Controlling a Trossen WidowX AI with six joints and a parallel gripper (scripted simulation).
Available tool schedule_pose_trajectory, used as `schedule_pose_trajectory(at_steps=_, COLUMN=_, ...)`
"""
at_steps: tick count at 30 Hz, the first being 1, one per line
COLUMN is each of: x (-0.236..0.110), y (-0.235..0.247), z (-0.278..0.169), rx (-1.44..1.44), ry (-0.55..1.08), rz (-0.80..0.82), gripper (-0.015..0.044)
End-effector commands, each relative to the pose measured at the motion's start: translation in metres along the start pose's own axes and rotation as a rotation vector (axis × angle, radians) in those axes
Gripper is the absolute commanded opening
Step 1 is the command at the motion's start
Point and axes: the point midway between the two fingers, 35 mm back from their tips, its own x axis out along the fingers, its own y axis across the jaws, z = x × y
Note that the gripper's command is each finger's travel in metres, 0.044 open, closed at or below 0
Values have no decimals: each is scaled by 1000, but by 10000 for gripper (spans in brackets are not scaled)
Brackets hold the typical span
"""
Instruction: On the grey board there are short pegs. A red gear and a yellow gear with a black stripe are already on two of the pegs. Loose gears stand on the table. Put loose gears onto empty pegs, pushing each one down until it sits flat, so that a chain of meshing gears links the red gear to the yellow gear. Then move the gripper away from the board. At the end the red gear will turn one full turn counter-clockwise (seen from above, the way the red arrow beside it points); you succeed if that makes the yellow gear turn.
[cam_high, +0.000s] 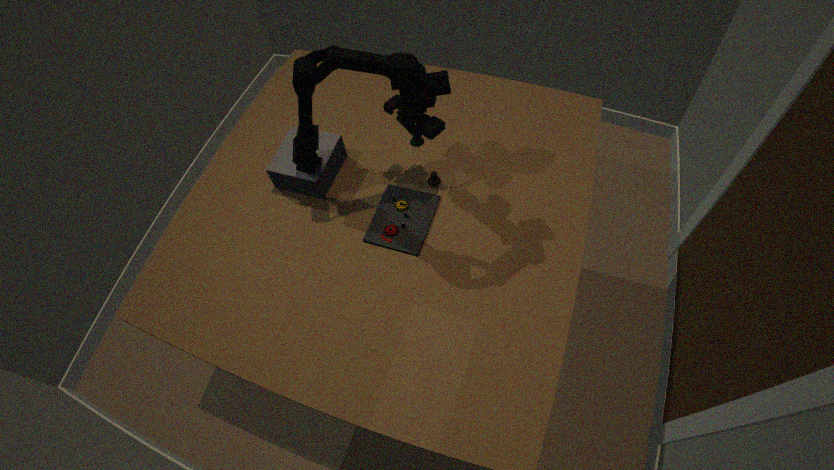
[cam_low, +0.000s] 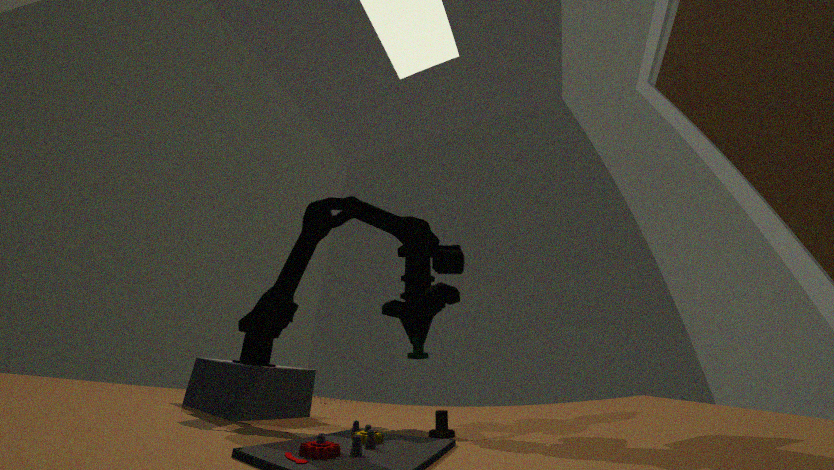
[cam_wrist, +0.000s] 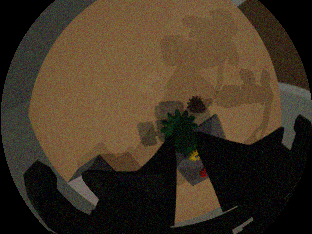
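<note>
Green Gear Held Aloft Above Counter

A black robot arm's pincer (cam_high: 417, 135) (cam_low: 417, 338) (cam_wrist: 186, 140) grips a dark green gear (cam_high: 416, 141) (cam_low: 417, 354) (cam_wrist: 179, 125) by its upper part, holding it in the air over a wooden counter (cam_high: 326, 303) (cam_low: 116, 402) (cam_wrist: 105, 75), well clear of the surface. Below the pincer and nearer the exterior camera lies the grey board (cam_high: 420, 233) (cam_low: 402, 458) (cam_wrist: 192, 176), where a red gear (cam_high: 390, 230) (cam_low: 319, 450) (cam_wrist: 203, 173) and a yellow gear (cam_high: 400, 204) (cam_low: 378, 436) (cam_wrist: 194, 156) sit apart on their pegs. Short pegs without gears stand beside the two, and a red arrow (cam_high: 386, 238) (cam_low: 295, 458) marks the board by the red gear. Lower than the pincer, a dark loose gear (cam_high: 433, 179) (cam_low: 441, 430) (cam_wrist: 196, 104) stands upright on the counter, just beyond the board's edge. The arm rises from a grey block (cam_high: 330, 175) (cam_low: 285, 397).
</note>
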Motion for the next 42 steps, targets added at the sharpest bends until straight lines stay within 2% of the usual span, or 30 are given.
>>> schedule_pose_trajectory(at_steps=1, x=5, y=-7, z=-7, rx=-5, ry=2, rz=5, gripper=0)
schedule_pose_trajectory(at_steps=42, x=37, y=-73, z=-84, rx=-11, ry=9, rz=2, gripper=0)
